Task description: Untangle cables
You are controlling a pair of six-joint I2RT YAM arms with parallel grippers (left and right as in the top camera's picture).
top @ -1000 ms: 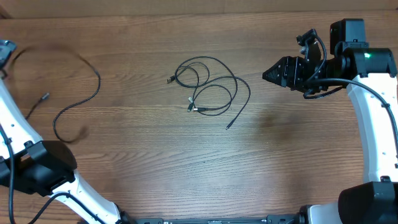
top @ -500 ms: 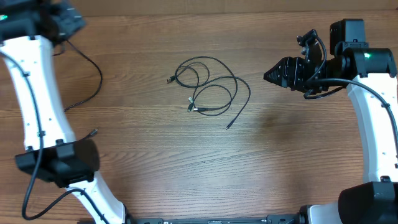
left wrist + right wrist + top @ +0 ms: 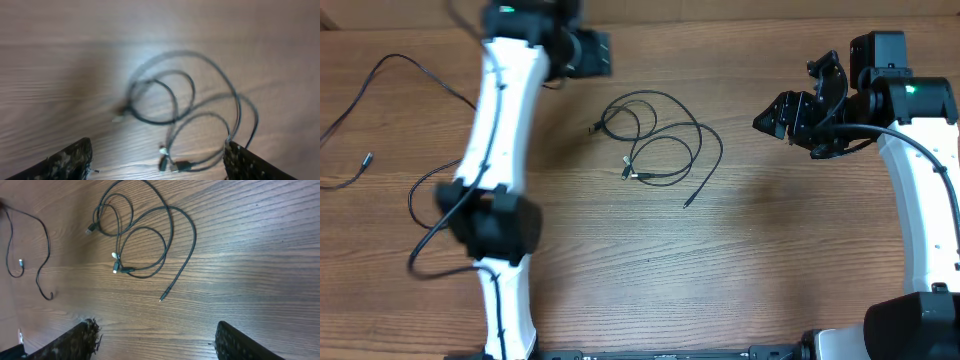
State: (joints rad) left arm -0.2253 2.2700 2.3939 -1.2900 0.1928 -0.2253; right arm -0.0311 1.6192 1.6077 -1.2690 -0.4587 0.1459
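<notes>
Loops of thin black tangled cables (image 3: pixel 660 140) lie in the middle of the brown wooden table (image 3: pixel 800 260), a bit nearer the far edge. Two small plug tips poke out on the left side of the tangle. One loose end sticks out toward the near right.

The black left gripper (image 3: pixel 603 55) is up by the far edge, just to the far left of the tangled cables. It looks blurry from above. In its own wrist view the left gripper (image 3: pixel 157 146) has its two fingers spread wide at the bottom corners. It holds nothing, and the tangled cables (image 3: pixel 176 110) show on the wood beyond it.

The black right gripper (image 3: pixel 770 115) is well off to the right of the tangle and points toward it. In its wrist view the right gripper (image 3: pixel 155 326) is also spread wide and holds nothing. The tangled cables (image 3: pixel 145 240) lie well ahead of it.

The long white left arm (image 3: pixel 505 120) reaches from the near edge up to the far edge, left of the tangle. It crosses over a lone black cable (image 3: pixel 388 57) that winds over the left side of the table, well apart from the tangle. The lone black cable (image 3: pixel 48 250) also shows in the right wrist view.

Bare wood lies between the right gripper and the tangle. A wide stretch of bare wood lies on the near side too. The far edge is close behind the left gripper.
</notes>
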